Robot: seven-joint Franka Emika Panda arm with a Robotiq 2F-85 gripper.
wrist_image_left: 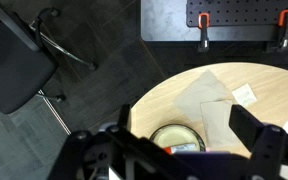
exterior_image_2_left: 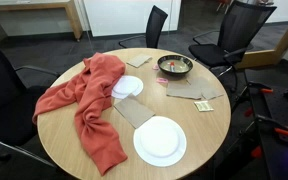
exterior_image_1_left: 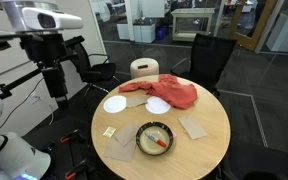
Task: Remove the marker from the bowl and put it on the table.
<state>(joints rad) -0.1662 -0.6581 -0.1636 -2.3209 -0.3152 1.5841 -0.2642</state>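
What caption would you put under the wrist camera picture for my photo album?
Open fingers hover above a round wooden table, over the bowl holding a red marker.

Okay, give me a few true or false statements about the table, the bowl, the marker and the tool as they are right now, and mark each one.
1. The marker lies inside the bowl. True.
2. The tool is shut on the marker. False: in the wrist view its fingers stand wide apart with nothing between them, and the marker is in the bowl.
3. The red cloth covers part of a white plate. True.
4. The bowl stands on the red cloth. False: it stands on the bare table, apart from the cloth.
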